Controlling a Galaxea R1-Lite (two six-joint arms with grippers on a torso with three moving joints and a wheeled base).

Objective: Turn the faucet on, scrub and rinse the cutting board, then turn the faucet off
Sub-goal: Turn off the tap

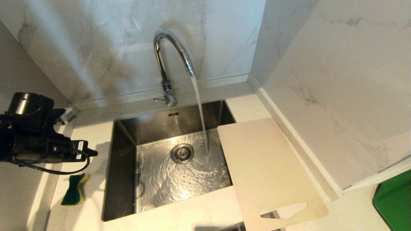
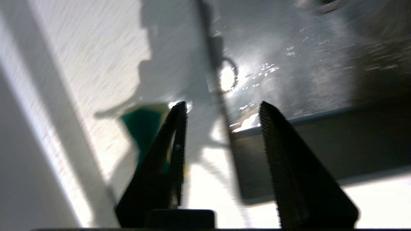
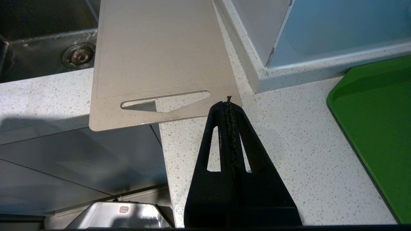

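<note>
Water runs from the faucet (image 1: 171, 51). The left claw (image 2: 221, 107) hangs with jaws apart and empty, the sponge (image 1: 74, 190) just below it. Best to leave it lying and close the jaws on the way to the faucet. The board (image 1: 266, 170) lies well right, across the sink (image 1: 123, 126) corner; the right claw (image 3: 228, 102), pressed together, waits at its handle end.

walls (image 1: 96, 48): white marble-look panels, rear + right of sink, meet in corner | sink (image 1: 123, 150): steel, sunk in cntr | cntr (image 1: 86, 205): pale speckled stone around sink | green tray (image 1: 393, 205): far right of sink on cntr | light: bright glare on sink floor
</note>
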